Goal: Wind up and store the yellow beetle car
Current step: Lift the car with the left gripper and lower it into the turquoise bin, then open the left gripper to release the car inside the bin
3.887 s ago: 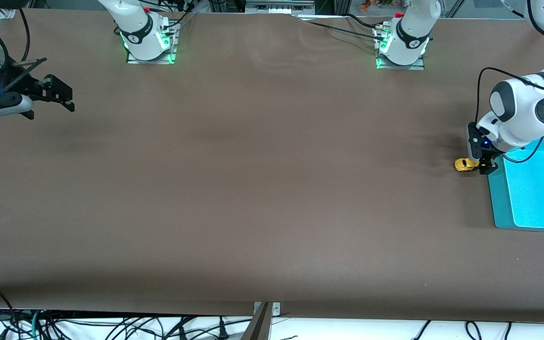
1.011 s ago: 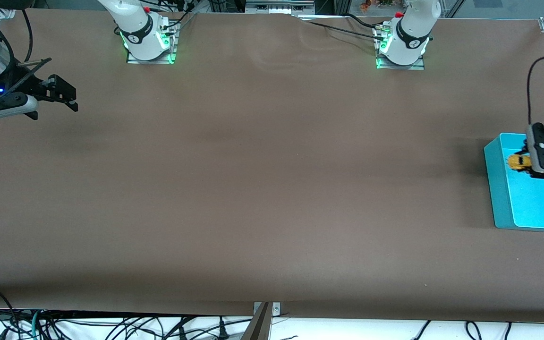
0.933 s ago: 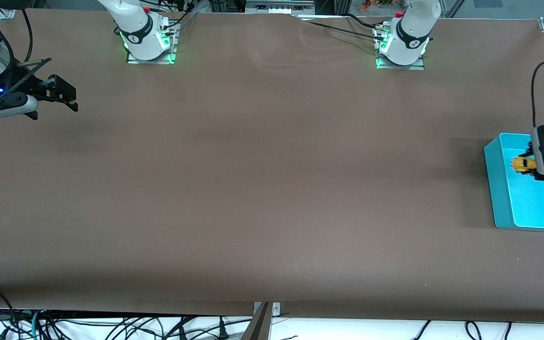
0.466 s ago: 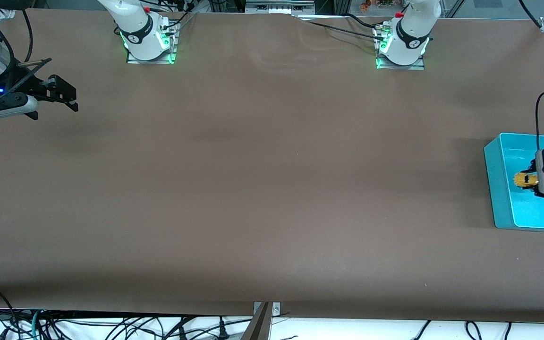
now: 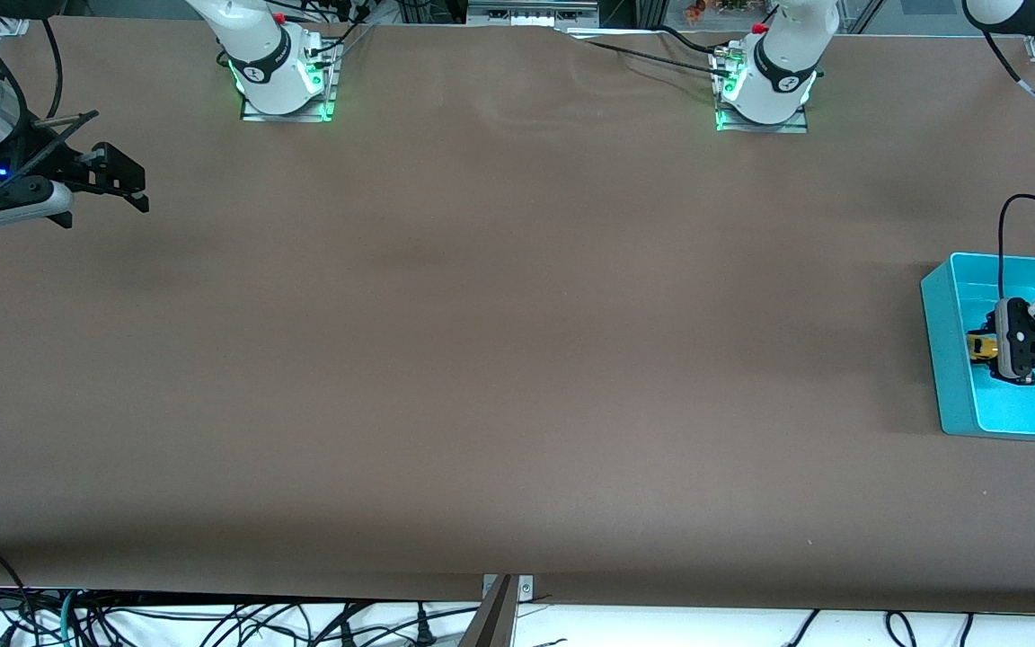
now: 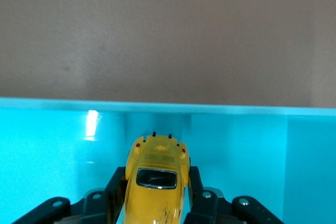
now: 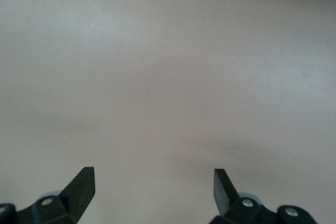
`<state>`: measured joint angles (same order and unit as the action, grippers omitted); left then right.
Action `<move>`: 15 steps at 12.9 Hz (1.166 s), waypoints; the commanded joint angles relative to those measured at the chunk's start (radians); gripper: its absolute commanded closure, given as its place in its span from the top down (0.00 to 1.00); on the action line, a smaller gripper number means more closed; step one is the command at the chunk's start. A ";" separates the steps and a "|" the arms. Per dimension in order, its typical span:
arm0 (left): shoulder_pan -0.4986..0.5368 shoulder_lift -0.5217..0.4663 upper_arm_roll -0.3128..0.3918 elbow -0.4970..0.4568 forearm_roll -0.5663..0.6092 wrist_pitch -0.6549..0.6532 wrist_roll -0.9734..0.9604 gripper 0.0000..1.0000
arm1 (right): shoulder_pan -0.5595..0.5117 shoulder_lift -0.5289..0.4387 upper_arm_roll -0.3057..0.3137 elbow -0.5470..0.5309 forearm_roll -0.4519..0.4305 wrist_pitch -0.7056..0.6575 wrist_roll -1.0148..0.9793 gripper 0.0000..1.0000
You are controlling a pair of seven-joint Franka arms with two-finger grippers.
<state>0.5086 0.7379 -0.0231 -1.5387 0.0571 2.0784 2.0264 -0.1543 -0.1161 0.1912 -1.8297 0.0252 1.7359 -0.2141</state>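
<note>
- Brown table cover spans the whole front view; both arm bases sit along its 12 o'clock edge.
- Right arm base at roughly 11 o'clock of the frame, green light glowing at its foot.
- Right gripper hangs at 9 o'clock of the front view, over the table at the right arm's end. This arm waits.
- Right gripper fingers stand wide apart with nothing between them; right wrist view shows only bare table under them.
- Left arm base at roughly 1 o'clock of the frame, also lit green.
- Turquoise plastic bin sits at 3 o'clock of the front view, at the left arm's end of the table.
- Left gripper is down inside the bin, clamped on the yellow beetle car.
- Left wrist view: yellow beetle car sits pinched between the two black fingers, one on each flank, dark window facing the camera, one end pointing toward the bin wall.
- Whether the car's wheels touch the bin floor: cannot tell.
</note>
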 commanded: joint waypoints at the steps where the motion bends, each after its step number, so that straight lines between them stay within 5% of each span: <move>1: 0.011 0.027 0.000 0.035 0.013 -0.007 0.029 0.07 | 0.012 -0.008 -0.010 -0.002 -0.004 -0.007 0.001 1.00; 2: 0.011 0.037 0.000 0.035 0.017 -0.007 0.029 0.08 | 0.012 -0.008 -0.010 -0.002 -0.004 -0.007 0.001 1.00; 4: 0.022 0.052 0.000 0.031 0.014 0.017 0.028 0.38 | 0.012 -0.008 -0.010 -0.002 -0.004 -0.007 0.001 1.00; 6: 0.030 0.052 0.000 0.020 0.017 0.040 0.029 0.52 | 0.012 -0.008 -0.010 -0.002 -0.004 -0.007 0.001 1.00; 8: 0.030 0.049 0.000 0.026 0.017 0.039 0.032 0.91 | 0.012 -0.008 -0.010 -0.002 -0.004 -0.007 0.001 1.00; 10: 0.033 0.031 -0.001 0.032 0.007 0.029 0.032 1.00 | 0.012 -0.008 -0.010 -0.002 -0.004 -0.007 0.002 1.00; 15: 0.024 -0.077 -0.012 0.022 -0.063 0.011 -0.029 1.00 | 0.013 -0.014 -0.010 0.000 -0.004 -0.016 0.016 1.00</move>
<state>0.5315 0.7235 -0.0295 -1.5041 0.0469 2.1159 2.0195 -0.1542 -0.1161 0.1910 -1.8297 0.0251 1.7358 -0.2138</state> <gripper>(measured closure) 0.000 0.000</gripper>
